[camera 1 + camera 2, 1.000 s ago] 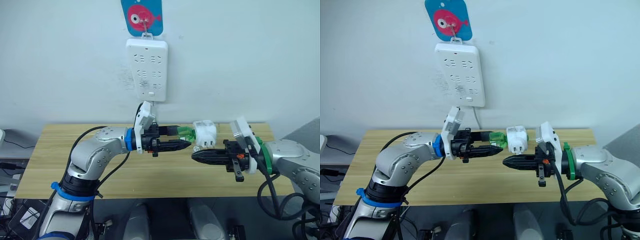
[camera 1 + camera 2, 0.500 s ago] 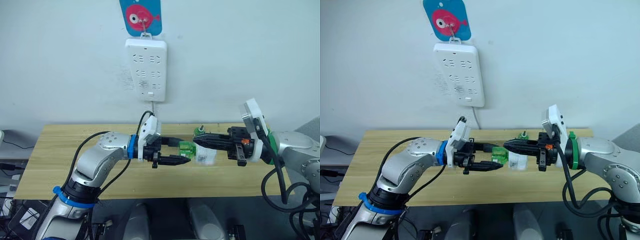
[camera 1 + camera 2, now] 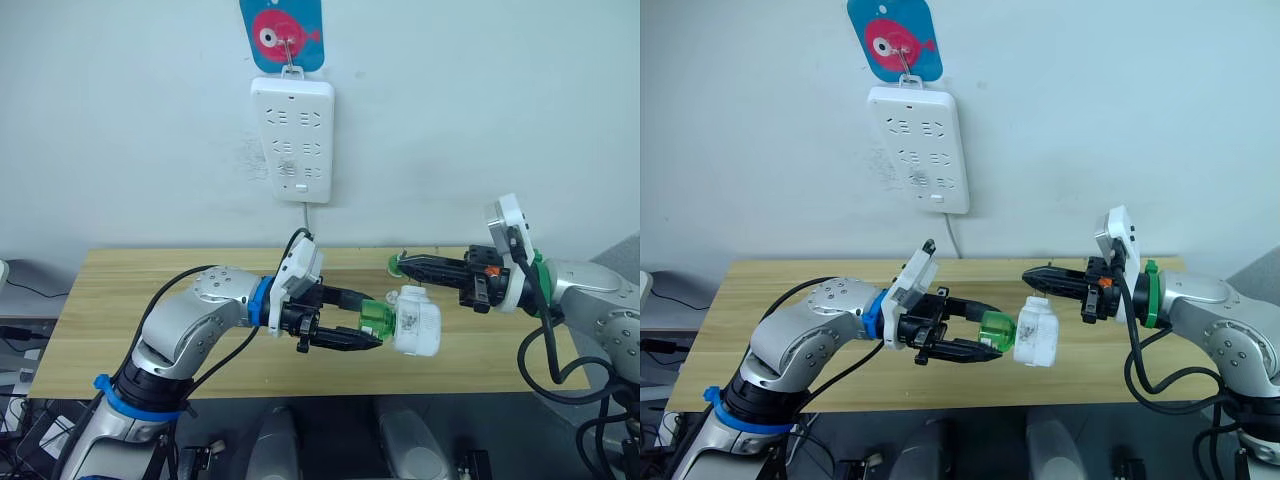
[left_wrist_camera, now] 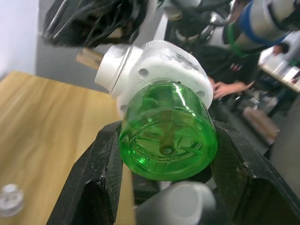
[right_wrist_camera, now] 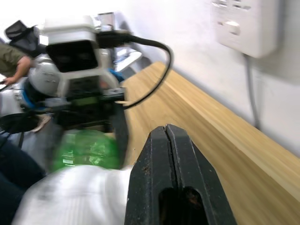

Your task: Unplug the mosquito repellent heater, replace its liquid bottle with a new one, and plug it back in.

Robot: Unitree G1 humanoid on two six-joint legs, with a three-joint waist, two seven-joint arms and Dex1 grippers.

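Holding the green bottle (image 3: 377, 318) centre frame, your left gripper (image 3: 366, 322) now carries the heater (image 3: 416, 320) alone; the right gripper (image 3: 400, 263), closed and empty, has released it—unscrewing comes next.

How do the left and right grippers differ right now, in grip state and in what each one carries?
The left gripper is clamped on the green bottle, which is still joined to the white heater; the right gripper holds nothing. The left one's fingers are spread around the bottle, while the right one's fingers are pressed together. The left sits lower, the right higher behind the heater. Both have black fingers and hover above the wooden table.
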